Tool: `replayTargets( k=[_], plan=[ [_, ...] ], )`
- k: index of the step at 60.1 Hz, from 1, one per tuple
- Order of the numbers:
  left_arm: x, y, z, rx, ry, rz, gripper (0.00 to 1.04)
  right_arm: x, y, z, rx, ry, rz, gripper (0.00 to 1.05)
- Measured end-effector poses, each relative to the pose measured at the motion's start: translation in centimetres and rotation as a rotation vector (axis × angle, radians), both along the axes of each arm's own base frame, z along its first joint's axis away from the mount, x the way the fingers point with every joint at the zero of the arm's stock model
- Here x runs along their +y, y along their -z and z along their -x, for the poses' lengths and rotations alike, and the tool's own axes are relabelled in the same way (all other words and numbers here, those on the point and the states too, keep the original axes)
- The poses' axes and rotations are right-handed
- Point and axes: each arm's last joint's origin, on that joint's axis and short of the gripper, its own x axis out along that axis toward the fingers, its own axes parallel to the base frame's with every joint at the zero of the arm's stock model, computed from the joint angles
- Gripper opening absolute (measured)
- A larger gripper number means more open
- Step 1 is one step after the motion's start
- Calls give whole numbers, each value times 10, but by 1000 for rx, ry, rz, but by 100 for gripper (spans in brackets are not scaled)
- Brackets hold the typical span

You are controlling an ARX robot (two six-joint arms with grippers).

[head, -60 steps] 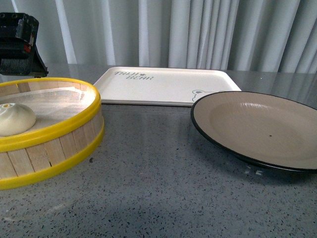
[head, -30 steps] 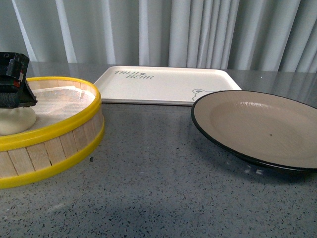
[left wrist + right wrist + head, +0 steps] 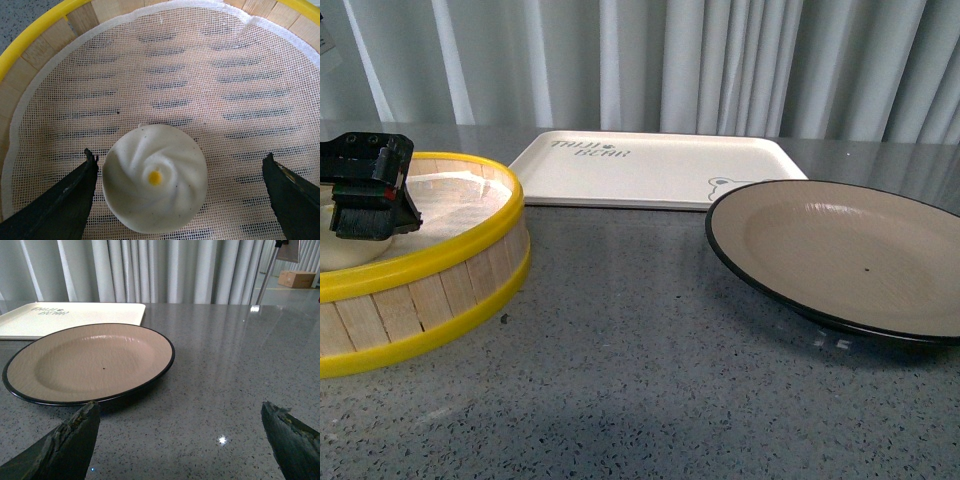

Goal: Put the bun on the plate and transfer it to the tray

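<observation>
The white pleated bun (image 3: pixel 155 185) with its yellow dot lies on the mesh liner inside the steamer basket. My left gripper (image 3: pixel 179 160) is open and hangs low over it, one finger close beside the bun and the other well clear of it. In the front view the left gripper (image 3: pixel 365 195) sits inside the basket and hides most of the bun. The grey-brown plate (image 3: pixel 840 250) with a black rim stands empty at the right. The cream tray (image 3: pixel 650 175) lies empty behind. My right gripper (image 3: pixel 180 410) is open over bare table, near the plate (image 3: pixel 90 365).
The yellow-rimmed wooden steamer basket (image 3: pixel 440 260) stands at the front left, its rim (image 3: pixel 30 37) around the white mesh liner. The tray also shows in the right wrist view (image 3: pixel 75 317). Grey speckled table lies between basket and plate. Curtains hang behind.
My left gripper has come down from above the basket's far left edge into the basket, moving right and lower, and now covers the bun in the front view.
</observation>
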Motion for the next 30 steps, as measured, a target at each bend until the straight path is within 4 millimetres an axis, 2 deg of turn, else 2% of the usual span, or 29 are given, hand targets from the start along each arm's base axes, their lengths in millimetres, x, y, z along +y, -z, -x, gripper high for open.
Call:
replayTargets(
  k=[6, 13, 21, 30],
  plan=[
    [-1, 1, -1, -2, 3, -7, 96, 0, 0, 0, 0, 0, 0, 96],
    [-1, 1, -1, -4, 3, -10, 74, 0, 0, 0, 0, 0, 0, 96],
    [-4, 1, -1, -6, 9, -24, 44, 0, 0, 0, 0, 0, 0, 96],
    [-7, 1, 0, -6, 16, -32, 24, 0, 0, 0, 0, 0, 0, 96]
  ],
)
